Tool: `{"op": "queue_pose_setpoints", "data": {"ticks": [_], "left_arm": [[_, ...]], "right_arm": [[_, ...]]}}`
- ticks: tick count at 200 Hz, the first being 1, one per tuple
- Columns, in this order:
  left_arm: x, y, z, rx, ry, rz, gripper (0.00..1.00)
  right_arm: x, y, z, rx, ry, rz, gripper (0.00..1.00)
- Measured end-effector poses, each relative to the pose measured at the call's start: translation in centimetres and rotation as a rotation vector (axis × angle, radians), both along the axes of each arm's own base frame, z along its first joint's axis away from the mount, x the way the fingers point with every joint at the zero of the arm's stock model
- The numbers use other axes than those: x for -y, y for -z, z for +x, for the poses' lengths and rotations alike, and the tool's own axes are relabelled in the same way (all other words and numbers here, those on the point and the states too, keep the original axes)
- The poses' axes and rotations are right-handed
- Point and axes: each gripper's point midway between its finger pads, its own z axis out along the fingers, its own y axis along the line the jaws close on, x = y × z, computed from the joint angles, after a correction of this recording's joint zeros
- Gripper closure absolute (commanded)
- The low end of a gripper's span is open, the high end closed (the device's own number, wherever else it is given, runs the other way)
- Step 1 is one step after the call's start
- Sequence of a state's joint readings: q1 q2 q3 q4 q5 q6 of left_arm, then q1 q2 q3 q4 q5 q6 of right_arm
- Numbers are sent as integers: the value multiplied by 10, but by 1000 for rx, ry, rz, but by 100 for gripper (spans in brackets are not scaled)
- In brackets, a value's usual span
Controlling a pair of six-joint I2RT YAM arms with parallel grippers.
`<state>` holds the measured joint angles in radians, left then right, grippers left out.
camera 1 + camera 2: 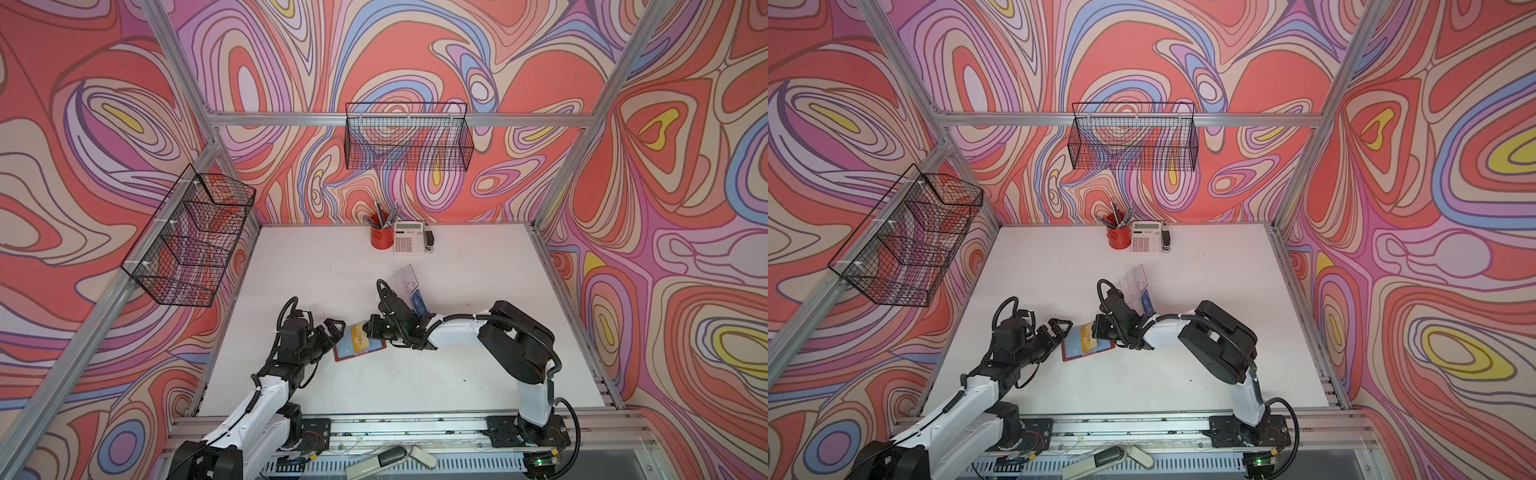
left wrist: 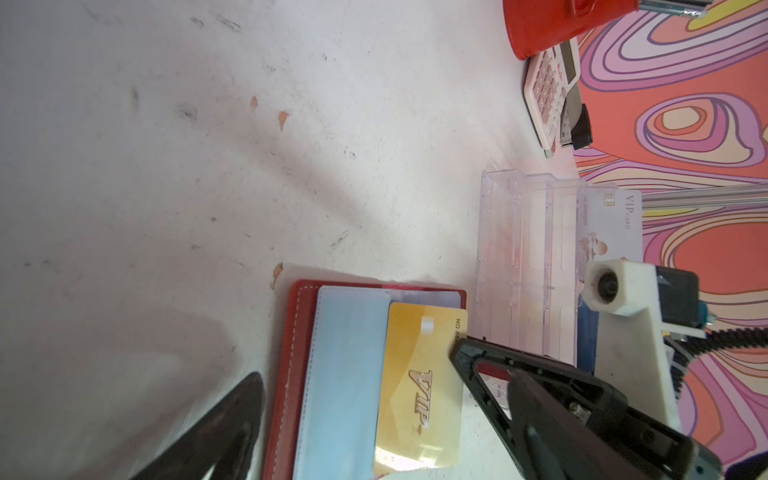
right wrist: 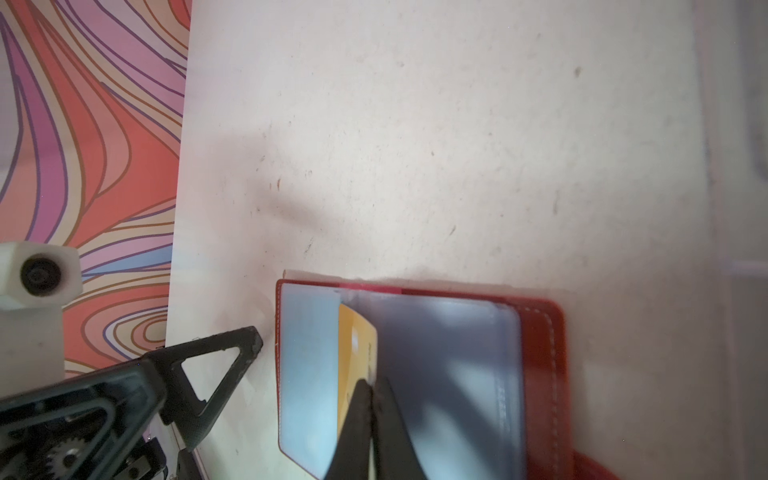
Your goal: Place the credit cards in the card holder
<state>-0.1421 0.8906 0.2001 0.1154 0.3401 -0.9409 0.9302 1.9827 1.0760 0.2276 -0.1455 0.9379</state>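
A red wallet (image 1: 337, 354) (image 1: 1065, 355) lies open on the white table between both grippers. A yellow-gold credit card (image 1: 358, 336) (image 2: 419, 386) (image 3: 356, 345) sticks partly out of its pale blue pocket. My right gripper (image 1: 368, 328) (image 2: 459, 351) (image 3: 371, 384) is shut on that card's edge. My left gripper (image 1: 334, 328) (image 2: 384, 376) stands open at the wallet's left edge, one finger (image 3: 245, 345) beside it, touching nothing. Behind them the clear card holder (image 1: 405, 276) (image 1: 1136, 280) (image 2: 519, 257) has a white card (image 2: 611, 224) and a blue card (image 1: 419, 303) standing in it.
At the table's back edge stand a red pen cup (image 1: 381, 239), a calculator (image 1: 409, 237) and a small stapler (image 1: 430, 241). Wire baskets hang on the back wall (image 1: 409, 139) and the left wall (image 1: 189, 241).
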Motion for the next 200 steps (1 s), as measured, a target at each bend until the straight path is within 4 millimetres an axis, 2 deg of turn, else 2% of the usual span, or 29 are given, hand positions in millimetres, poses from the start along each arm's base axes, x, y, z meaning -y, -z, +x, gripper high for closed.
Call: {"op": "queue_pose_setpoints", "data": {"ticks": [96,200], "left_arm": [[2,9,-1,-29,5,-8,7],[3,9,-1,-28,9,-11,7]], "right_arm": [[-2,6,0,-2,8,38,100],[-8,11,-2,8,3,47,100]]}}
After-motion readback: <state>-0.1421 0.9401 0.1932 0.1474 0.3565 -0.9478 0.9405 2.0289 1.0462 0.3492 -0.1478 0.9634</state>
